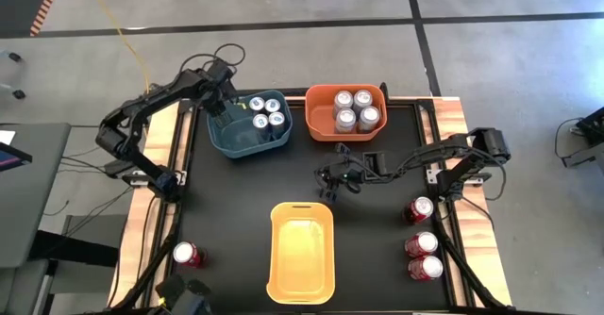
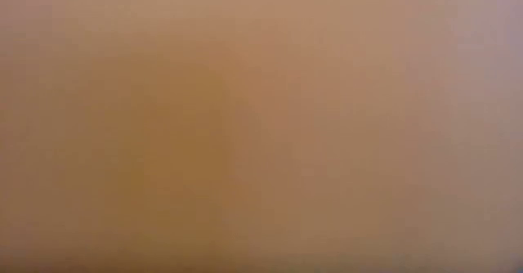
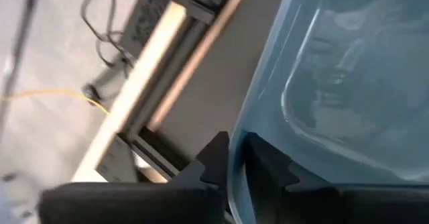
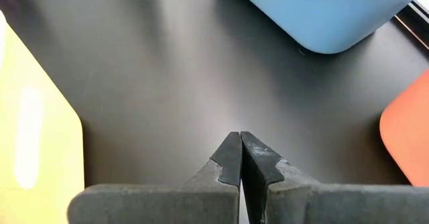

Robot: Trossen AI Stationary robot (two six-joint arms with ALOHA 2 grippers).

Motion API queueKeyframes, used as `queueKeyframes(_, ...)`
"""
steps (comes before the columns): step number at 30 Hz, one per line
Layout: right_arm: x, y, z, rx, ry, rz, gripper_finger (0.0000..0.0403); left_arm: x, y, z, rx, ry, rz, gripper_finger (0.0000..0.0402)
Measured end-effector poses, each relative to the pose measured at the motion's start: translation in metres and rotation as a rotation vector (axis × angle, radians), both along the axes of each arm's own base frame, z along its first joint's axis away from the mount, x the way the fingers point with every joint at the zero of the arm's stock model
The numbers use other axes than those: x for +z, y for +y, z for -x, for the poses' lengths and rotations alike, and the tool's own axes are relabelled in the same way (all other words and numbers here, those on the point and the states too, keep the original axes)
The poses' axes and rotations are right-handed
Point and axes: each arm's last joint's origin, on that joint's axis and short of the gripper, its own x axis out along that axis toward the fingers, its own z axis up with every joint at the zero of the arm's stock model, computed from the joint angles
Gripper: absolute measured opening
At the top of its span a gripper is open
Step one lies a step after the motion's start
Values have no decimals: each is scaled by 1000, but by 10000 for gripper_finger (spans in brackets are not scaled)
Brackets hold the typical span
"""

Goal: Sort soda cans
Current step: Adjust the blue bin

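Observation:
Several blue cans (image 1: 267, 113) stand in the blue bin (image 1: 236, 138) at the far left. Several silver cans (image 1: 355, 109) stand in the orange bin (image 1: 321, 126). The yellow bin (image 1: 302, 277) is near the front. One red can (image 1: 188, 255) stands front left, and three red cans (image 1: 421, 244) stand front right. My left gripper (image 1: 220, 117) is shut on the blue bin's back wall. My right gripper (image 4: 240, 153) is shut and empty over the black mat, between the orange and yellow bins (image 1: 328, 180). My left gripper has the blue bin's back wall, at its rim (image 3: 236, 158), between its two fingers, one finger (image 3: 268, 167) inside the bin and one (image 3: 213, 158) outside. The fingers come from above, slanting down. The bin rests on the mat.
Wooden side rails (image 1: 160, 155) and metal frames edge the black mat (image 1: 236, 202). Free mat lies between the bins and left of the yellow bin. The low view shows only a blurred tan surface close to the lens.

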Motion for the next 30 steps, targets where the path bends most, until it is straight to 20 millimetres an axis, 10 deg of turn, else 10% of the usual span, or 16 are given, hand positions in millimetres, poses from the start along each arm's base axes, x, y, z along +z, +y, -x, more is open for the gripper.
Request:
queueKeyframes(13,2,-4,-2,-11,-33,1,24,-5,-47,-25,119,30,197,50)
queueKeyframes(30,-28,-83,-33,-166,-125,101,8,-3,-118,-67,-16,61,270,50)
